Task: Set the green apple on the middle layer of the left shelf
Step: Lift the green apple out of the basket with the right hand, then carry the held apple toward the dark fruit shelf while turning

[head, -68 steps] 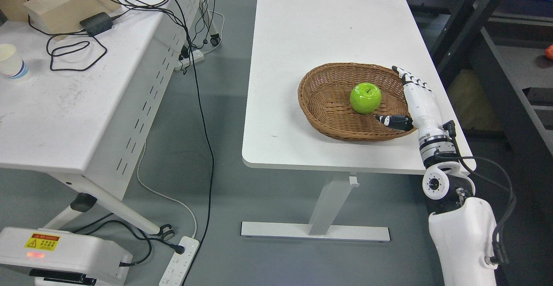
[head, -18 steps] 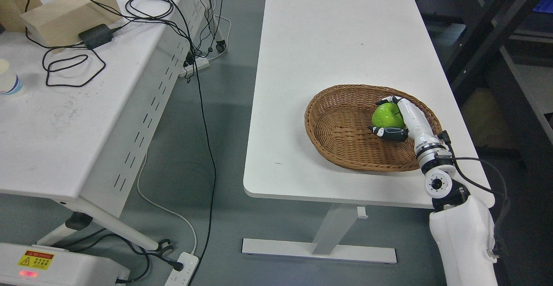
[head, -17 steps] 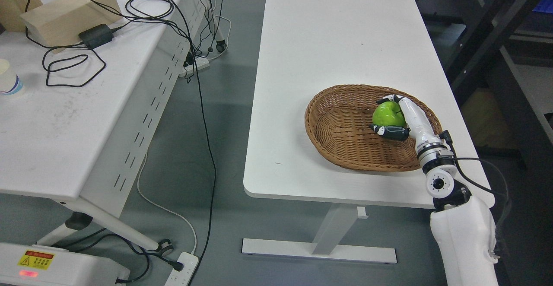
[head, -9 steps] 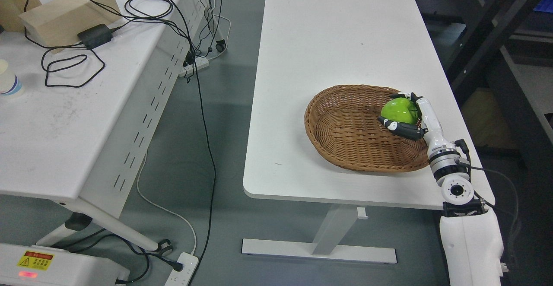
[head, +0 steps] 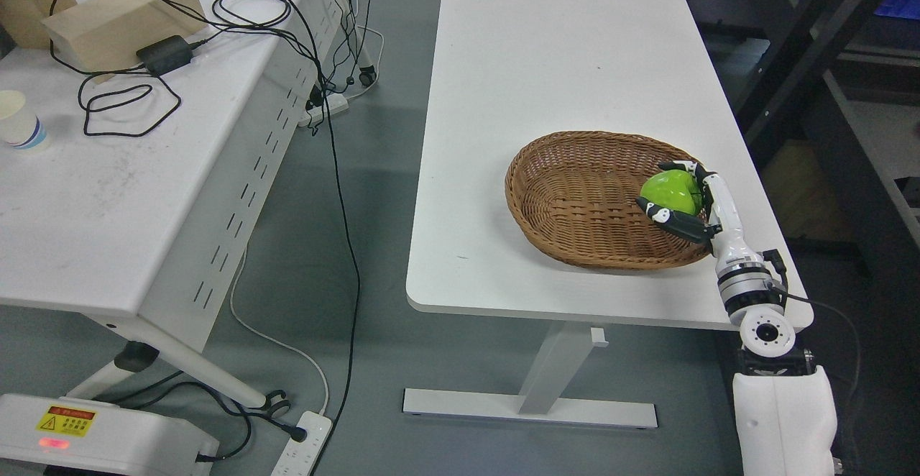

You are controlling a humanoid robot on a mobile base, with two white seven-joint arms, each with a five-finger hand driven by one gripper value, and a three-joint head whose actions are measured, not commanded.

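Observation:
A shiny green apple (head: 670, 192) is held in my right hand (head: 683, 195), whose fingers curl over its top while the dark thumb presses from below. Hand and apple hover over the right side of a brown wicker basket (head: 575, 203) on the white table (head: 568, 66). My right arm rises from the lower right corner. Dark shelf frames (head: 812, 44) stand to the right of the table; their layers are mostly cut off by the picture edge. My left hand does not show.
A second white table (head: 108, 195) at the left carries a wooden block (head: 108, 12), a black adapter (head: 167, 55) with tangled cables and a paper cup (head: 19, 120). Cables and a power strip (head: 298, 444) lie on the grey floor between the tables.
My right hand, open beside the apple in the oldest frame, has shut on it and carried it rightward toward the basket's right rim. The camera has shifted slightly.

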